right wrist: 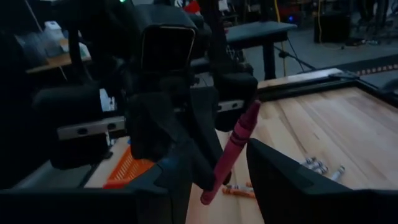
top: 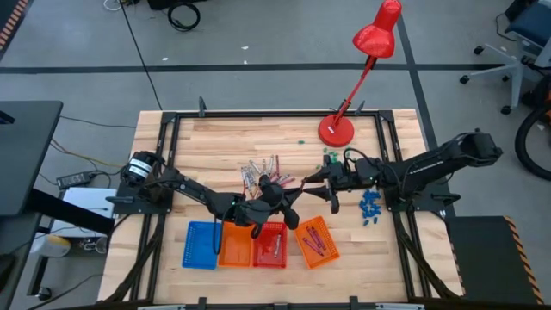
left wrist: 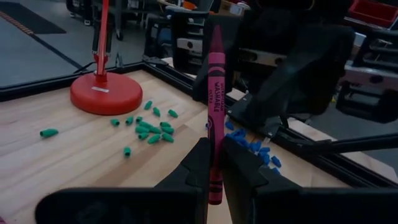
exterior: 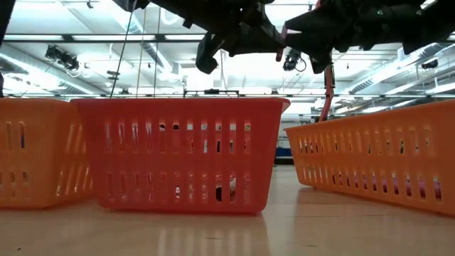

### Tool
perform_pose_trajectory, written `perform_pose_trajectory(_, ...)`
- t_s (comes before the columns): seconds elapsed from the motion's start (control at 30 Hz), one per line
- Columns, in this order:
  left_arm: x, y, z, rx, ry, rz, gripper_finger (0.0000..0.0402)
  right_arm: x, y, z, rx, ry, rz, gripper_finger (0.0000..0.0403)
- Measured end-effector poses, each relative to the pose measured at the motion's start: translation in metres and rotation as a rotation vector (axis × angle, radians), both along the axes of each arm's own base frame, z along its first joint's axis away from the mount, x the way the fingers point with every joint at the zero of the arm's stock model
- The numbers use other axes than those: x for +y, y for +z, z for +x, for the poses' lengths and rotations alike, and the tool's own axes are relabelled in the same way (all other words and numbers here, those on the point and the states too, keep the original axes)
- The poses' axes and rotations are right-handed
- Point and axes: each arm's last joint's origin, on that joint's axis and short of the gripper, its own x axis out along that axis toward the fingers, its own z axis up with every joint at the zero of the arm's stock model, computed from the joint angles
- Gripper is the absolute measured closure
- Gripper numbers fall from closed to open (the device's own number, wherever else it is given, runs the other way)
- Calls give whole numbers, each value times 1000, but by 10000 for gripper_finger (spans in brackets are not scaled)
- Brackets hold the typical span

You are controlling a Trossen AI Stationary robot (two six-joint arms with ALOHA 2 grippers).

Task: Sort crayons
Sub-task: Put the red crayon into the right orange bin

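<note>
My left gripper (left wrist: 214, 154) is shut on a magenta crayon (left wrist: 215, 93), held above the middle of the table (top: 303, 181). My right gripper (right wrist: 219, 171) faces it from the table's right side and is open. Its two fingers stand on either side of the crayon's (right wrist: 236, 146) upper part without touching it. A loose pile of crayons (top: 263, 170) lies on the wood behind the grippers. My left gripper pinches the crayon's lower part (left wrist: 214, 177) between its two fingers. The fingers come about level from the table's left and lie across the crayon. The crayon stands nearly upright, point up, short end below the fingers, lifted clear of the table.
Along the near edge stand a blue basket (top: 201, 244), an orange one (top: 232, 250), a red one (top: 269, 250) and a second orange one (top: 317, 241). A red desk lamp (top: 336, 129) stands at the far side. Green bits (left wrist: 152, 127) and blue bits (top: 370, 207) lie to the right.
</note>
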Motion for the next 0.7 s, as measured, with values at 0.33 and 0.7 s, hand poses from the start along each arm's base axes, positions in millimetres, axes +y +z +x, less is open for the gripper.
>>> perform_pose_trajectory(0.33,0,0,0,8,-2,12,365,-6,-5,6,-7,-24,1,284)
perform_pose_trajectory(0.7,1,-1,0,24,0,32,365,-9,-7,8,-5,-36,19,368)
